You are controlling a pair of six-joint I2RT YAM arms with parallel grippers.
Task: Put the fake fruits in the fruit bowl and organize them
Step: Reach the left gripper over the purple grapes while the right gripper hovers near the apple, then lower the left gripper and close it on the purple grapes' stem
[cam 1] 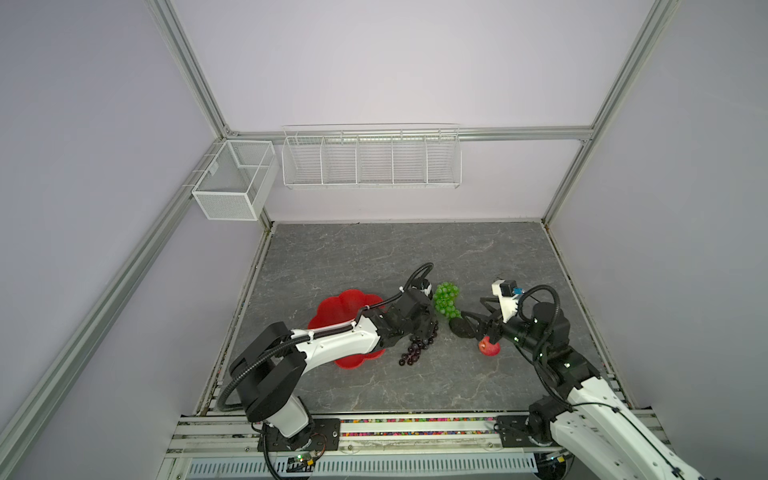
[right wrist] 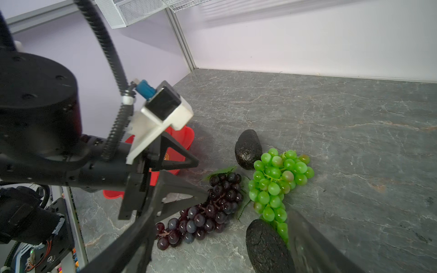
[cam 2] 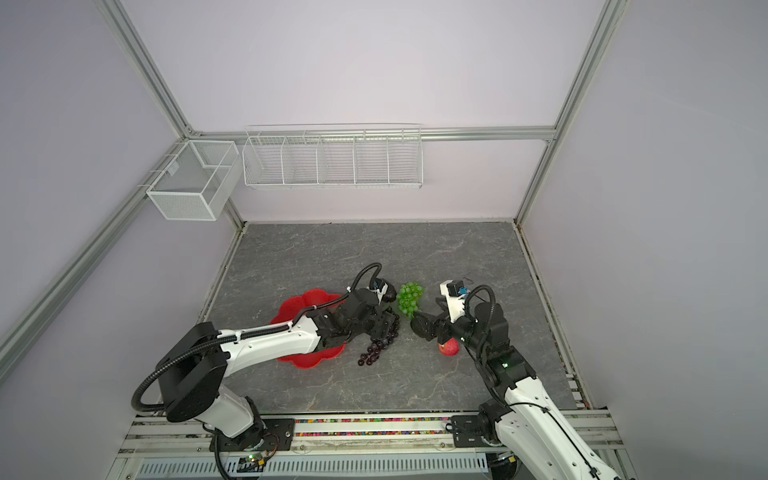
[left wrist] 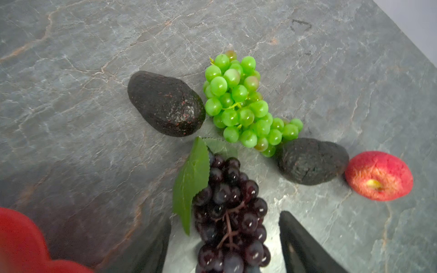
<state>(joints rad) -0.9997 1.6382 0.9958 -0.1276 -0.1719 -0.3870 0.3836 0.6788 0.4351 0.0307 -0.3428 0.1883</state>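
Observation:
The dark purple grape bunch point(left wrist: 231, 212) lies on the table just right of the red scalloped fruit bowl point(cam 1: 349, 303). My left gripper point(left wrist: 225, 216) is down over the bunch, open, one finger on each side with a gap showing on both. The green grape bunch point(cam 1: 446, 299) lies between two dark avocados point(left wrist: 165, 104) point(left wrist: 312, 160). My right gripper point(cam 1: 469, 326) is open and straddles the nearer avocado point(right wrist: 267, 245), whose far side touches the green grapes. The red apple point(cam 1: 489, 347) sits on the table under the right wrist. The bowl is partly hidden by my left arm.
All the fruit is bunched within a small patch at the table's middle. A long white wire basket point(cam 1: 372, 160) hangs on the back wall and a white mesh box point(cam 1: 232, 183) on the left wall. My two grippers work close together.

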